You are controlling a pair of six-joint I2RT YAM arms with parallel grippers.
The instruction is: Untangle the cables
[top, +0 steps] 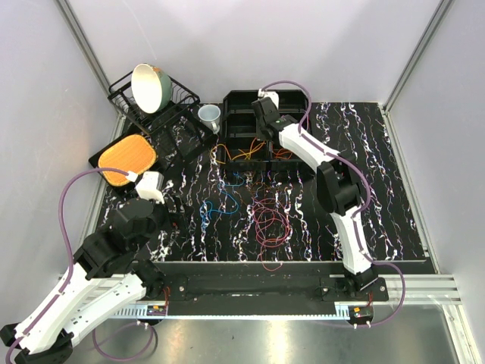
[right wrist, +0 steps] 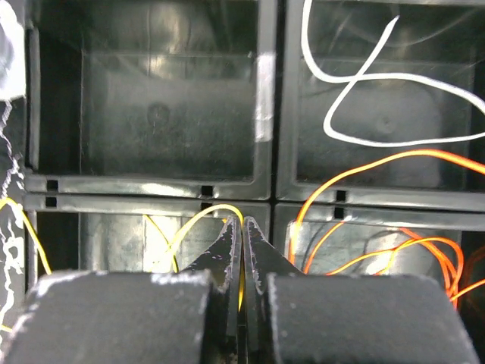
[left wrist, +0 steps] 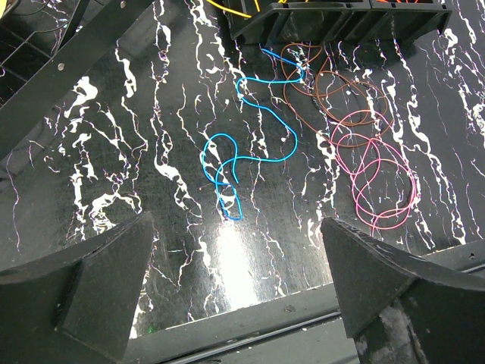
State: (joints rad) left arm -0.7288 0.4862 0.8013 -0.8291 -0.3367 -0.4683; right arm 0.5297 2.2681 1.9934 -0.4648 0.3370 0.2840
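Thin cables lie on the black marbled table: a blue cable (top: 216, 206) (left wrist: 250, 144), a maroon-brown one (left wrist: 326, 91) and a red-pink one (top: 269, 224) (left wrist: 379, 182) in loose loops. Orange cables (top: 246, 155) (right wrist: 364, 174) and a white cable (right wrist: 356, 83) lie in the black compartment bin (top: 242, 102) (right wrist: 269, 98). My right gripper (top: 261, 121) (right wrist: 244, 224) hangs over the bin, shut on a yellow cable (right wrist: 197, 220) that arcs into a near compartment. My left gripper (top: 176, 211) (left wrist: 235, 250) is open and empty above the table's near left, the blue cable just beyond its fingers (left wrist: 98, 280).
A black dish rack (top: 178, 98) holding a green-and-cream bowl (top: 150, 87) stands at the back left, with a pale cup (top: 210, 115) beside it. An orange oval board (top: 127, 158) lies on a black tray at the left edge. A metal rail (top: 265, 284) runs along the table's front.
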